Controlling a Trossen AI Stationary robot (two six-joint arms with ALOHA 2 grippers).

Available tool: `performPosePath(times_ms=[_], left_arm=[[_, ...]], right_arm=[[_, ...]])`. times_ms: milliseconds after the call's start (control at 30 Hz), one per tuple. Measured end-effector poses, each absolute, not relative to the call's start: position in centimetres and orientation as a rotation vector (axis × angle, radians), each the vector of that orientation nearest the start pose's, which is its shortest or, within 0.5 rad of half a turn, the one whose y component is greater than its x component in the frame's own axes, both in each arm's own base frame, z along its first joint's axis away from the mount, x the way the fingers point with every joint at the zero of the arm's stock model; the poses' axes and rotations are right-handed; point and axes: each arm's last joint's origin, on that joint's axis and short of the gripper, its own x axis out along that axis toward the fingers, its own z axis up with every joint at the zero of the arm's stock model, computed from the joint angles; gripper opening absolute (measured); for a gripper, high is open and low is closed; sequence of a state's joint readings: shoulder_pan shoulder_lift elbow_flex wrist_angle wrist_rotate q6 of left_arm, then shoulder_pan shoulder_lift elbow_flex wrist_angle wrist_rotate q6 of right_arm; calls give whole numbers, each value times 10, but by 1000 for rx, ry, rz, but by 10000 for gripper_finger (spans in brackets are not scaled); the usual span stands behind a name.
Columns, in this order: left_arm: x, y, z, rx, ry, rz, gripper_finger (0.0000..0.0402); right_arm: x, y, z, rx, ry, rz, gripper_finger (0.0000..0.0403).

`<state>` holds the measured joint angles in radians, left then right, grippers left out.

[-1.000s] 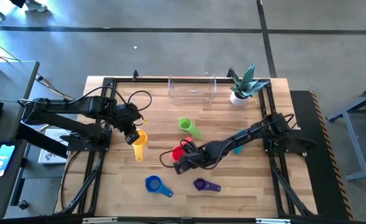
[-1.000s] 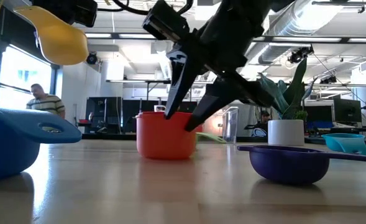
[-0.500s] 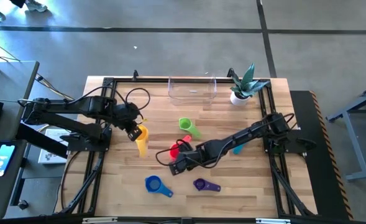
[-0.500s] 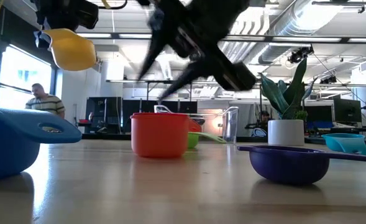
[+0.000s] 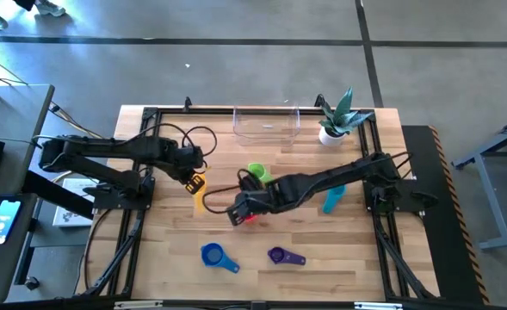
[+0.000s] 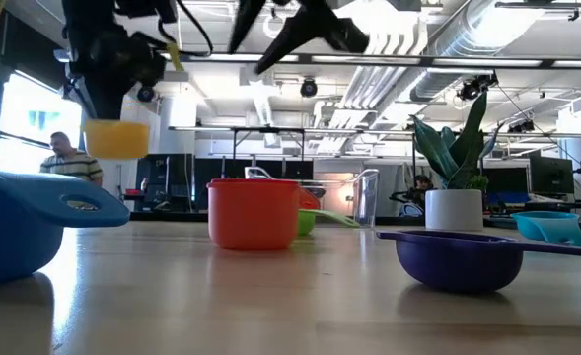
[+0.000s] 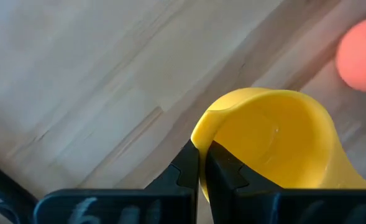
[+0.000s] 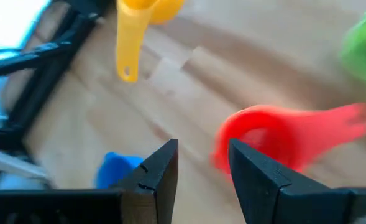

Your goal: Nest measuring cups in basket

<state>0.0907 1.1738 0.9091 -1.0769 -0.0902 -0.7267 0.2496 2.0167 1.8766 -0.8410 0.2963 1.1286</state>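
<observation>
A: High view, centre left: left gripper [image 5: 193, 177] clamped on the rim of the yellow cup [image 5: 199, 196], raised off the table [image 5: 167, 258]. Centre: right gripper [image 5: 238, 212] hovering with fingers apart, nothing between them, over the red cup [image 5: 250, 219].

B: And the basket?

A: Top centre, clear basket [image 5: 267, 123] against the far edge, no cups visible inside. Green cup [image 5: 260, 174] at centre, blue cup [image 5: 215, 255] and purple cup [image 5: 281, 256] lower centre, light blue cup [image 5: 331, 201] right of centre.

B: Low view?

A: Yellow cup [image 6: 116, 138] hanging upper left; red cup [image 6: 254, 213] standing at centre (right gripper above it).

B: Left wrist view?

A: Fingers [image 7: 187, 168] pinched tight on the yellow rim.

B: Right wrist view?

A: Open fingers [image 8: 160, 168] beside the red cup [image 8: 263, 137], not around it.

B: Advice?

A: Probably best: carry yellow level to the basket, lower fully before letting go.
</observation>
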Motion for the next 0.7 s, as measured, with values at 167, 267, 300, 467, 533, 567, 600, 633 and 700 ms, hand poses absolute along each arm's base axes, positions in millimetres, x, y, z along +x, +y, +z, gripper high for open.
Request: performPosePath(times_ms=[167,267,300,467,533,567,600,633,700], left_arm=[[195,25,233,-698,1198,674,4],[200,27,225,-769,1166,662,4],[202,28,223,-783,1152,667,4],[212,29,212,-815,1131,711,4],[214,30,205,-835,1139,733,4],[215,30,201,-845,1138,743,4],[216,30,197,-855,1140,754,4],[216,30,193,-864,1147,767,4],[216,30,185,-877,1173,792,4]], right_arm=[[416,78,329,598,830,-610,133],[412,64,352,517,837,-587,133],[411,59,358,494,836,-581,133],[405,33,382,402,839,-567,133],[402,23,389,368,853,-567,133],[401,18,392,362,849,-570,133],[400,13,395,355,845,-572,133],[398,9,397,344,850,-571,133],[395,1,399,317,873,-572,133]])
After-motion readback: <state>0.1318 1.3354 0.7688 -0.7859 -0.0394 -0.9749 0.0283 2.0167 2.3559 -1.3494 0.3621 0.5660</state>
